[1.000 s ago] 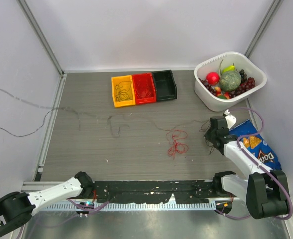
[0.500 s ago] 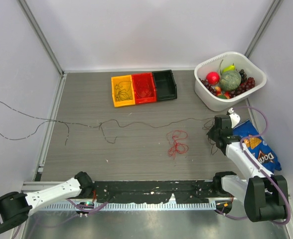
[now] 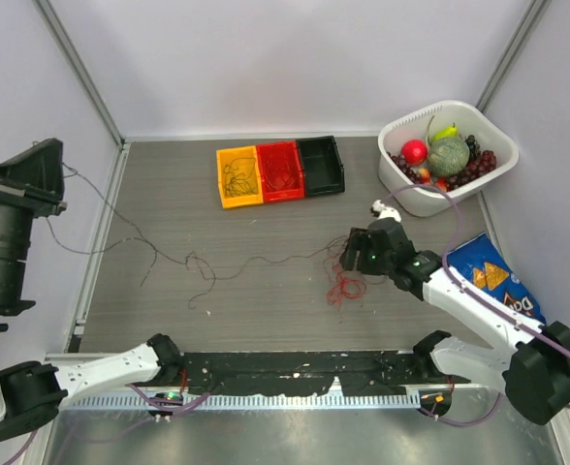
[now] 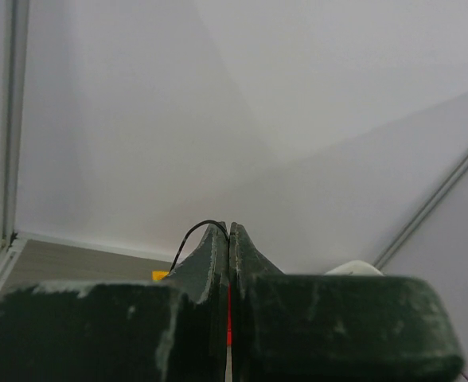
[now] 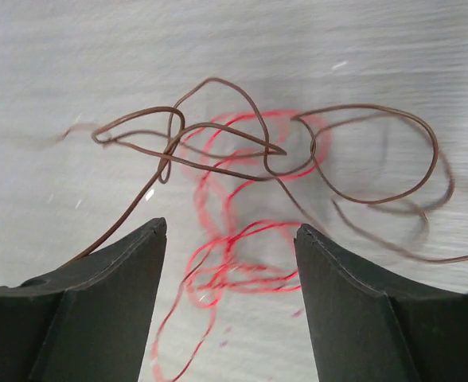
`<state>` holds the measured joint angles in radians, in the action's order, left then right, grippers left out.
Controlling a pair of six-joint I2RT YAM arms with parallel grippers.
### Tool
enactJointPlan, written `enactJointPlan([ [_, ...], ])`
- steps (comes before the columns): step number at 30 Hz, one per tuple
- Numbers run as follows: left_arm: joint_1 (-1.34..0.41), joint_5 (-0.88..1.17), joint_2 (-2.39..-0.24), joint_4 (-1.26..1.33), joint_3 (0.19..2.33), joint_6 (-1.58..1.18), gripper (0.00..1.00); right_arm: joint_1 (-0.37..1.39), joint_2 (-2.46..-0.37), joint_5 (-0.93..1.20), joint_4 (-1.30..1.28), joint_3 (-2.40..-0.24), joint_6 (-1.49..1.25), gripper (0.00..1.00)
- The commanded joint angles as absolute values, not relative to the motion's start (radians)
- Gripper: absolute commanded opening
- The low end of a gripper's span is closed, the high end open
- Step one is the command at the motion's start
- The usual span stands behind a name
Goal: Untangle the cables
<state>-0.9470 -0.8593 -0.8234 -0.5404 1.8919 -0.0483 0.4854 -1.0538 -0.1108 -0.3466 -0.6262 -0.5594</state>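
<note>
A thin dark cable runs from my raised left gripper at the far left down across the table toward the right arm. The left gripper is shut on this dark cable, which curls out of the fingertips. My right gripper hovers open just above the red cable. In the right wrist view the red cable lies in loops between and beyond the open gripper. Loops of the brown cable lie across its far part. Nothing is held there.
Yellow, red and black bins stand in a row at the back, the yellow and red ones with wires inside. A white basket of fruit sits at the back right, with a blue chip bag nearer.
The right gripper has opened, let go of the dark cable and moved left over the red cable. The left arm has come down a little, still high at the left, holding up the dark cable's end.
</note>
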Motion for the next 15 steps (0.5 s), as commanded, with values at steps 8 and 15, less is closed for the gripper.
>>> enactJointPlan([
  [8, -0.95, -0.703, -0.882, -0.572, 1.979, -0.163, 0.0, 0.784, -1.062, -0.123, -0.669, -0.822, -0.535, 0.71],
  [15, -0.95, -0.663, -0.882, -0.583, 1.993, -0.184, 0.0, 0.848, -1.137, 0.252, -0.592, -0.962, -0.422, 0.7],
])
